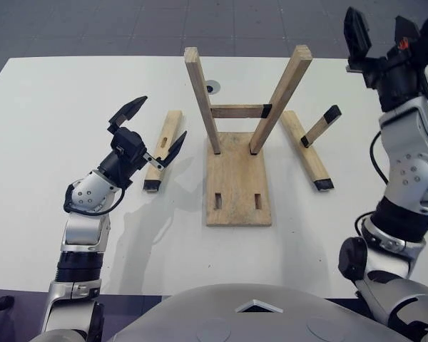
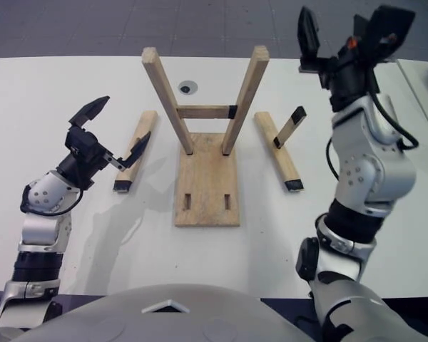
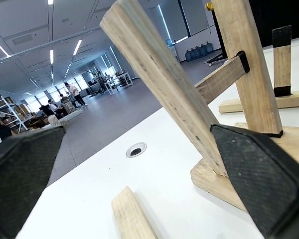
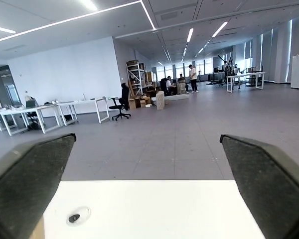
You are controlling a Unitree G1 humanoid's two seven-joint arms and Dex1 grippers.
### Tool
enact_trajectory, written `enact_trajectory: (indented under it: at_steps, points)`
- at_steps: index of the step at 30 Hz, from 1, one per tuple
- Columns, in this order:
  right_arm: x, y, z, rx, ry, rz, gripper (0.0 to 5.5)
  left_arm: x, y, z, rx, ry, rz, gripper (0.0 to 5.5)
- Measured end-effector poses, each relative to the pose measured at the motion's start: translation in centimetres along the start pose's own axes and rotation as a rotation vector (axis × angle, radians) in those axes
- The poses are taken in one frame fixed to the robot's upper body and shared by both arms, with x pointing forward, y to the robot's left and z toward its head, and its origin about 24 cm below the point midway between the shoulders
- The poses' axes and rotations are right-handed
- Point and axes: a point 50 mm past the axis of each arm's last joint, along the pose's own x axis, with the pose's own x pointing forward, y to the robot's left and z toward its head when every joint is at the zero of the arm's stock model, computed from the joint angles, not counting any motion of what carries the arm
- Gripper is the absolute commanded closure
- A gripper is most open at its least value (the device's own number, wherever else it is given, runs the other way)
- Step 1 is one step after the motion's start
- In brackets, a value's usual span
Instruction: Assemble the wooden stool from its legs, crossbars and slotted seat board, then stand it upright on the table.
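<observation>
Left tool [image 1: 159,121] spread by the leg [image 1: 162,149] left of the seat [image 1: 237,187]; right tool [image 1: 381,34] spread, raised right.

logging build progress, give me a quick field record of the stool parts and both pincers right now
seat board: flat on the table, two slots empty
fitted legs: two, standing in the board, joined by a crossbar
loose leg: lying left of the board
leg with crossbar: lying right of the board
left pincer: open, by the loose leg
right pincer: open, raised, empty
</observation>
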Motion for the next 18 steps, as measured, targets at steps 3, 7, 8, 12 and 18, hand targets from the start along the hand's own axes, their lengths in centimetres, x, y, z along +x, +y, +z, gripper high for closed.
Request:
enact_trajectory:
  at_steps: [3, 7, 8, 12, 18]
  points:
    - [-3.2, -1.8, -2.2, -0.016, 0.112, -0.058, 0.77, -0.2, -0.1, -0.1, -0.003, 0.006, 0.0, 0.1]
    - [-7.9, -2.3, -5.7, -0.001, 0.302, -0.052, 0.44, -0.6, -0.2, -0.3, -0.01, 0.021, 0.004, 0.1]
    - [-8.9, -2.1, -6.7, -0.002, 0.357, -0.041, 0.27, -0.7, -0.3, -0.4, -0.013, 0.026, 0.004, 0.1]
    - [-10.7, -1.3, -10.0, -0.006, 0.488, -0.005, 0.13, -0.9, -0.4, -0.7, -0.02, 0.039, 0.006, 0.1]
    - [-10.5, -2.2, -13.3, -0.103, 0.579, -0.015, 0.84, -1.0, -0.4, -1.0, -0.025, 0.049, 0.006, 0.1]
